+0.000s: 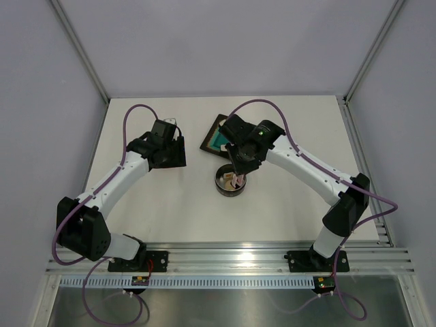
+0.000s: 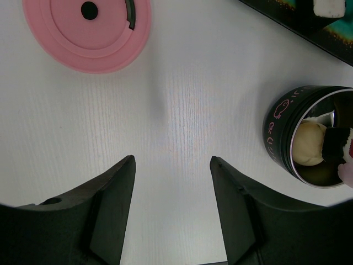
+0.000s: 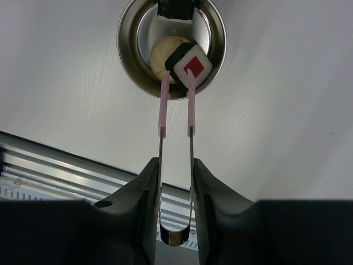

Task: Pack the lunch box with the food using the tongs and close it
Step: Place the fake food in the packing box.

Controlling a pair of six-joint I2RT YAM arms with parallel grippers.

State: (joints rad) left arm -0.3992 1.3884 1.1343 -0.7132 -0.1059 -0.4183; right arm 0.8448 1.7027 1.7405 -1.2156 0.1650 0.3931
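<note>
- Your right pincer [image 3: 175, 182] squeezes the tongs [image 3: 161, 118], whose tips are open over a red-spotted cube [image 3: 193, 66] in the lunch box [image 3: 124, 38], mid counter [image 1: 170, 204]; a beige piece [image 3: 159, 55] is inside.
- Your left pincer [image 2: 171, 163] is open and empty.
- To do: white piece [image 2: 330, 6] on the tray [image 2: 298, 22]; lid [image 2: 83, 33] lies off, to the left.

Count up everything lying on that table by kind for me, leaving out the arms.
Lunch box: 1
Pink lid: 1
Tongs: 1
Dark tray: 1
Food pieces in view: 4 (beige disc, red-centred cube, dark-banded piece, white piece on the tray)
Total: 8

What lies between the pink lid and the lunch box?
Only bare table, from lid to lunch box; the left wrist view shows it.
</note>
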